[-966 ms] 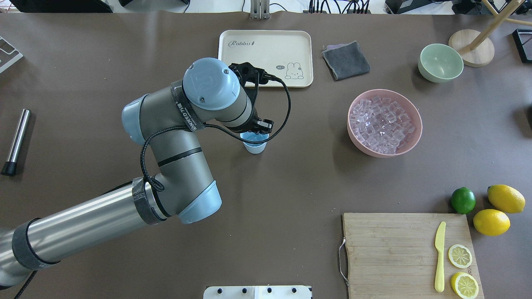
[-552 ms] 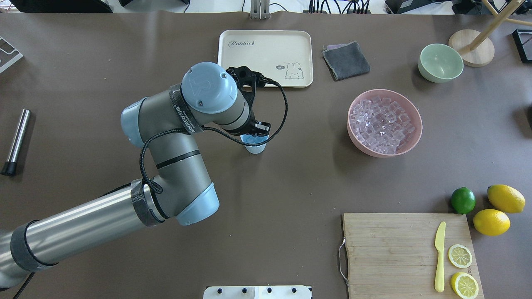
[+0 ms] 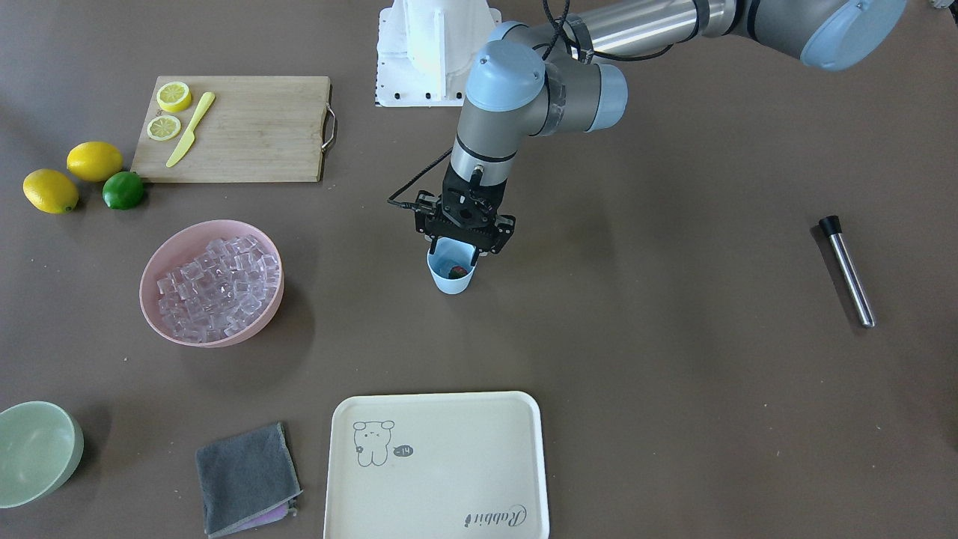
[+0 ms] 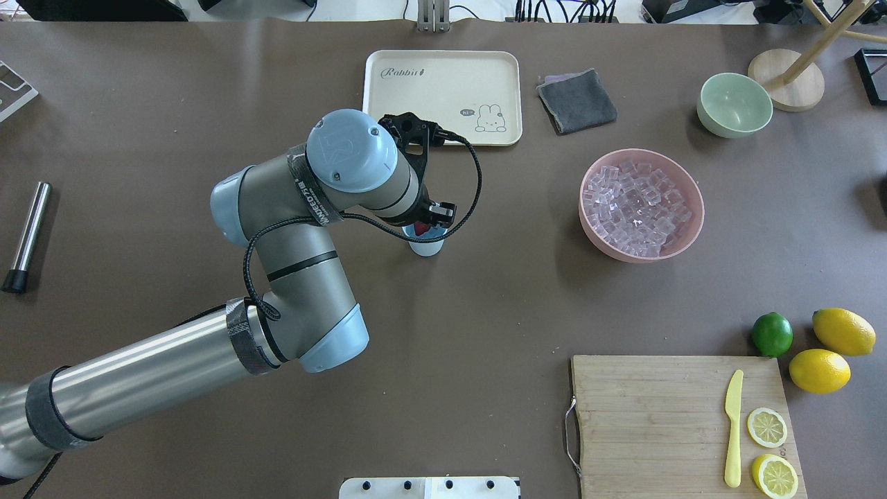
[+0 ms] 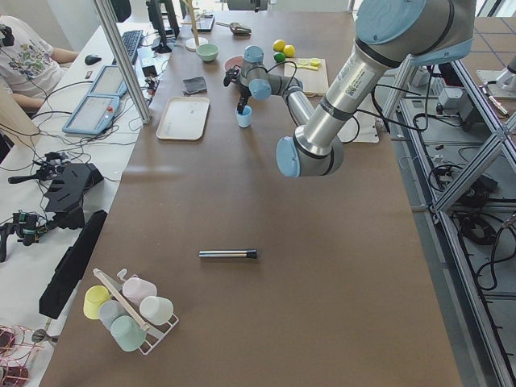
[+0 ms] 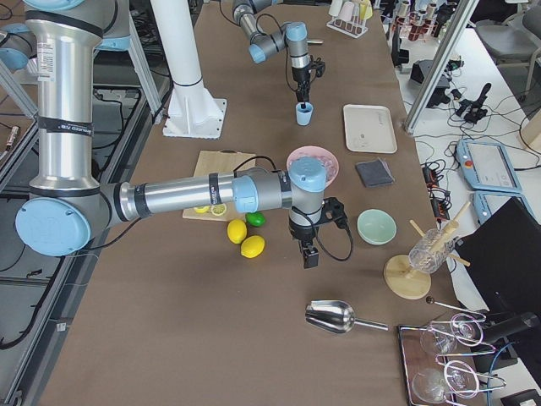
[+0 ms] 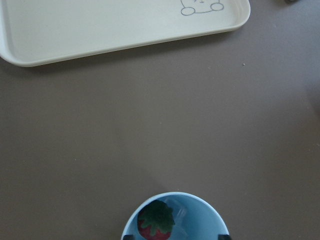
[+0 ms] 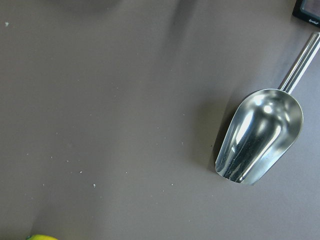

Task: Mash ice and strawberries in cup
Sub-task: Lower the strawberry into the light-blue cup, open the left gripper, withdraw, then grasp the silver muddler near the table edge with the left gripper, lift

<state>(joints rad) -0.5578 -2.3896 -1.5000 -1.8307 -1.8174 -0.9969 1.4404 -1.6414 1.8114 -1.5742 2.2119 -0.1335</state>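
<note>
The light-blue cup (image 4: 425, 247) stands mid-table, also in the front view (image 3: 451, 283). My left gripper (image 3: 464, 243) hangs at its rim, open, with its fingertips (image 7: 223, 236) just inside the cup (image 7: 175, 215). One strawberry (image 7: 155, 224) lies inside the cup and also shows in the front view (image 3: 458, 271); a pale glassy piece lies beside it. The ice (image 4: 636, 206) is heaped in the pink bowl (image 4: 686, 239). My right gripper (image 6: 309, 254) shows only in the right side view, above the table near a metal scoop (image 8: 260, 135); I cannot tell if it is open.
A cream tray (image 4: 443, 93) lies beyond the cup, with a grey cloth (image 4: 576, 100) and a pale green bowl (image 4: 733, 104) to its right. A metal muddler (image 4: 26, 235) lies far left. A cutting board (image 4: 665, 423) with knife and lemon slices, a lime (image 4: 772, 333) and lemons sit at the near right.
My left wrist stayed almost in place over the cup. The red of the strawberry now shows inside the cup below the gripper.
</note>
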